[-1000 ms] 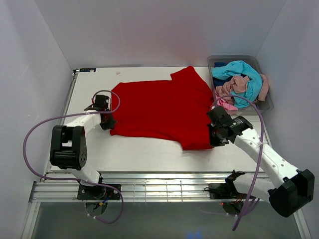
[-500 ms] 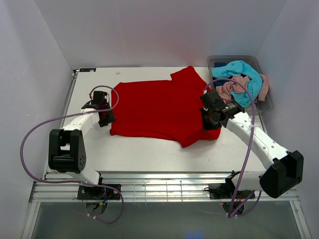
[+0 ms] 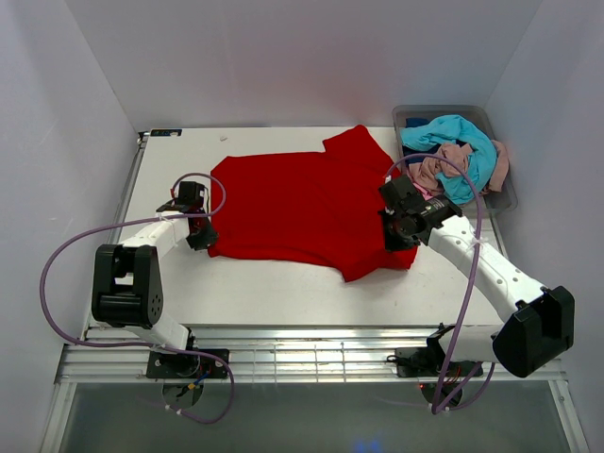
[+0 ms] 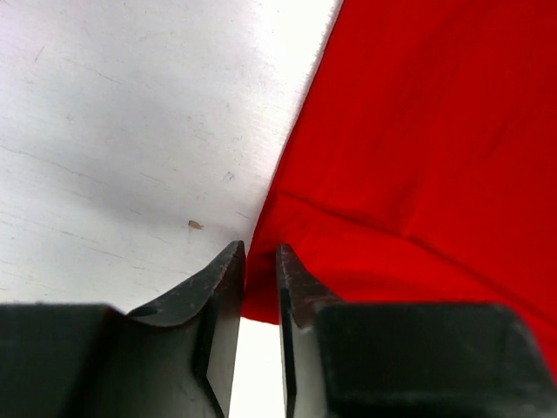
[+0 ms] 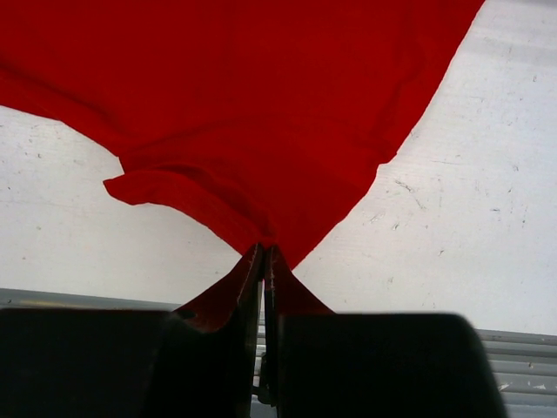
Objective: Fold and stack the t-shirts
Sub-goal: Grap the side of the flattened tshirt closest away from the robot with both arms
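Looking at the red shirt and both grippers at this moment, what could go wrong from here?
1. The right gripper is shut on only a small tip of the red t-shirt; the cloth may slip out when pulled.
2. The left gripper stands narrowly open at the shirt's left edge, so that side may drag and wrinkle.
3. The right arm's cable loops over the other shirts in the bin and might snag one.

Bright even white light, soft shadows on table point(image 3: 283, 283), wrist views blurred at bottom edge.
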Robot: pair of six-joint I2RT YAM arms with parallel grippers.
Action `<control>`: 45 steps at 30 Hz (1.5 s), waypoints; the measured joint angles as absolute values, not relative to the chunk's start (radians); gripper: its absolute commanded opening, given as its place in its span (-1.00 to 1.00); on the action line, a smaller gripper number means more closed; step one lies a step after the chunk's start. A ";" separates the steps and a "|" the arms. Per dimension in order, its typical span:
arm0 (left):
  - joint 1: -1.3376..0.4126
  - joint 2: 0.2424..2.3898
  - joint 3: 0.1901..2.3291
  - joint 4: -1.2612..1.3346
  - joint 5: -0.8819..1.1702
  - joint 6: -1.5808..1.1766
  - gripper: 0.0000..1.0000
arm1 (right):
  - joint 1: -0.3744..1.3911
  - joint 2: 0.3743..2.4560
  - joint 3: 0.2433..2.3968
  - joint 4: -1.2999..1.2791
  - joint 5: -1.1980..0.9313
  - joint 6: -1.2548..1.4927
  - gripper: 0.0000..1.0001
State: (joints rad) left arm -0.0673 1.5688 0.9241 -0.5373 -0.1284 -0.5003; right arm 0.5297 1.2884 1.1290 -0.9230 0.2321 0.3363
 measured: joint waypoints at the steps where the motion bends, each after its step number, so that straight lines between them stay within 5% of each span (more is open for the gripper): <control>1: -0.067 1.569 0.924 -0.537 -0.126 -0.500 -0.55 | 0.530 1.288 1.129 -0.923 0.232 0.336 -0.85; 8: -0.067 1.569 0.924 -0.525 -0.114 -0.499 -1.00 | 0.530 1.288 1.128 -0.921 0.232 0.336 -0.85; 24: -0.067 1.477 1.039 -0.517 -0.154 -0.501 -1.00 | 0.492 1.456 1.245 -0.894 0.283 0.297 -0.85; 45: -0.067 1.570 1.062 -0.384 -0.188 -0.459 -1.00 | 0.327 1.856 1.666 -0.834 0.285 0.148 -0.85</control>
